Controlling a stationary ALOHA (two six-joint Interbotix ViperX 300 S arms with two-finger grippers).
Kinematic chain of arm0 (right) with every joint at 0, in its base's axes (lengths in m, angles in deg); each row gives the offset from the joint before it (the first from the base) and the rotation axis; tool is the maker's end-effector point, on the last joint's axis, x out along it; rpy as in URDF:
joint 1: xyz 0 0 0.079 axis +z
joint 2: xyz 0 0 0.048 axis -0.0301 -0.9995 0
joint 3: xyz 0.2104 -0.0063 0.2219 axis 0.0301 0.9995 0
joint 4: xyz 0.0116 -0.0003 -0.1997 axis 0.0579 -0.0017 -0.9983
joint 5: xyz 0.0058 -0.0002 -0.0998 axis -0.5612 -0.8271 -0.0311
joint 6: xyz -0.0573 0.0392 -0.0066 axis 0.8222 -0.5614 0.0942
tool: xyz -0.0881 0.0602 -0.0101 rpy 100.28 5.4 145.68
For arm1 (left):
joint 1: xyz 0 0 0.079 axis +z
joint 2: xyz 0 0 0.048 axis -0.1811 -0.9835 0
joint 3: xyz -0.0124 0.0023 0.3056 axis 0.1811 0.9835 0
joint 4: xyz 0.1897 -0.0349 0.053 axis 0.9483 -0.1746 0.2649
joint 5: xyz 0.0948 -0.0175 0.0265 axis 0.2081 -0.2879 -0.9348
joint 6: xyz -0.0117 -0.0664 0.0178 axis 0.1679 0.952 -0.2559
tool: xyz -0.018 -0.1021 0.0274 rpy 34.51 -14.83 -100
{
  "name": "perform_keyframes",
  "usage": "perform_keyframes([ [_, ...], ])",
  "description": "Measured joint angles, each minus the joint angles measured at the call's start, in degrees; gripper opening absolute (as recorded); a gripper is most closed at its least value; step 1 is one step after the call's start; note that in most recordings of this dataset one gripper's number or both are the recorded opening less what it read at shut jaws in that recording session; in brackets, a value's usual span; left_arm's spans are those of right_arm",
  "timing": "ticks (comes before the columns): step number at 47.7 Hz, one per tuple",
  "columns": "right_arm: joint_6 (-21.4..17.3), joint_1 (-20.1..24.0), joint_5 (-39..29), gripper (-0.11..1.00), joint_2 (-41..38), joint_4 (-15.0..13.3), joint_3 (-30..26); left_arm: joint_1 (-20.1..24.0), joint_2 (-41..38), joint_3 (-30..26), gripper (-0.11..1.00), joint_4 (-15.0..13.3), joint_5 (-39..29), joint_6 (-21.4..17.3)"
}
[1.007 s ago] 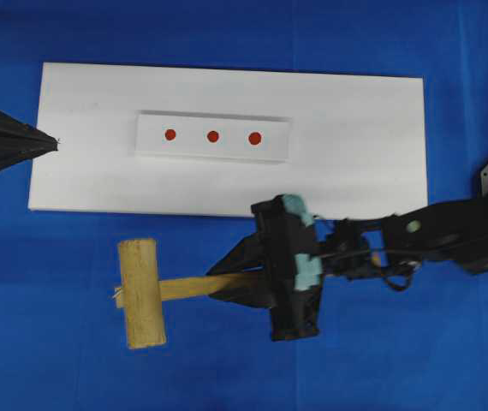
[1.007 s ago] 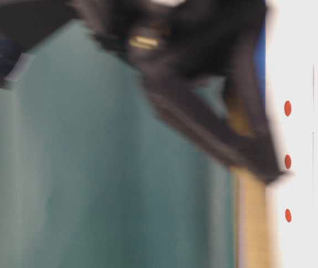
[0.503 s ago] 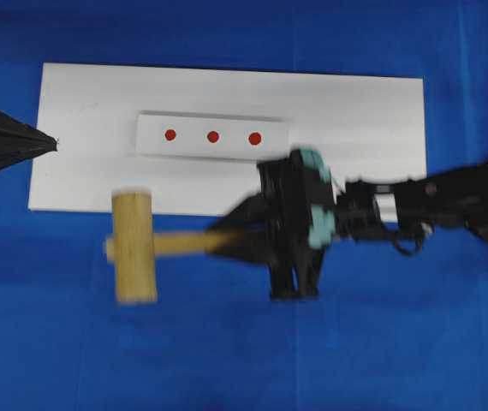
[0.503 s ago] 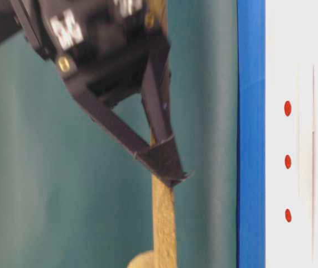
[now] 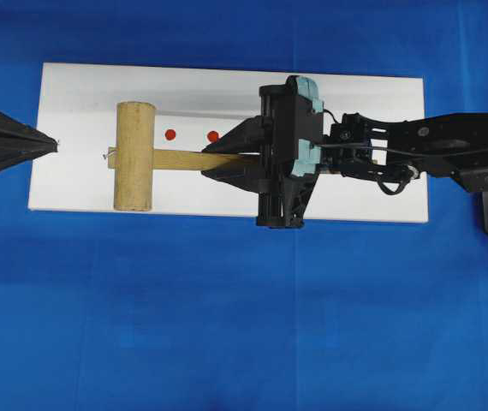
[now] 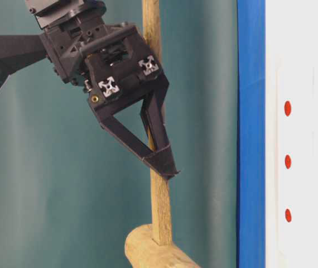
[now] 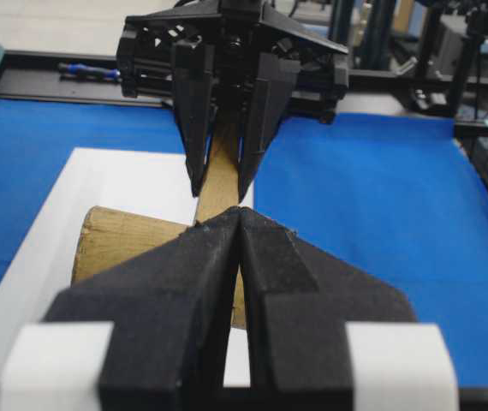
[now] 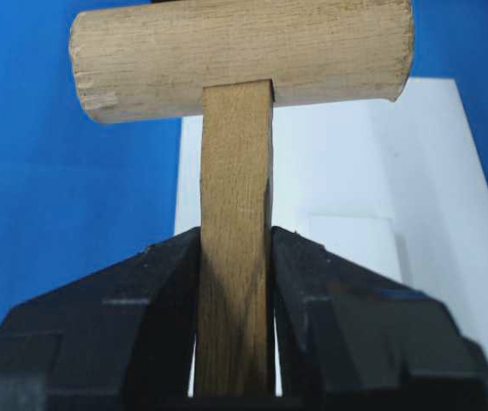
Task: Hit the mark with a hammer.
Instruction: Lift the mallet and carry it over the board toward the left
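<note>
Right gripper [image 8: 235, 342] is clenched on the hammer [image 5: 154, 158] handle, fingers [image 8: 167, 282] pinching its flat sides; the right wrist view shows the handle straight up the middle with the head crossways at the top of frame. Left gripper [image 7: 241, 257] is clenched on nothing, parked at the left edge of the overhead view, tips just over the board's left edge.

Overhead: hammer is airborne over the left-centre of the board, head left of the red marks [image 5: 169, 134]. Two marks show; whether there are others under the gripper I can't tell from this view. The table-level view shows a clear gap between head and surface [image 6: 251, 111].

Risks:
- Head is off to the side of the marks, so a straight-down strike lands on bare board. Needs shifting over a mark first.
- Grip is partway along a long handle, so impact could twist or slip it in the fingers.
- Swinging left could clip the left gripper.
</note>
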Motion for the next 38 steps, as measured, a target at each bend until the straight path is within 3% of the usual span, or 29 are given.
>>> perform_keyframes([
  [5,3.08,-0.09,0.62,0.1,0.0,-1.41,0.0,0.0,0.26,0.0,0.0,0.0,0.0,0.0],
  [9,7.65,-0.09,2.55,0.1,0.09,-3.08,0.35,0.0,0.35,0.0,0.0,0.09,-0.09,0.0],
  [16,19.78,-0.26,7.73,0.1,0.97,-4.66,1.23,0.0,0.44,0.0,0.0,-0.18,-0.09,0.0],
  [27,40.52,-0.62,11.51,0.1,1.67,-4.66,1.76,0.0,0.7,-0.09,0.0,-0.26,0.0,1.85],
  [38,49.83,-0.62,12.3,0.1,1.67,-4.39,1.93,0.0,0.79,0.0,0.0,-0.35,0.0,4.04],
])
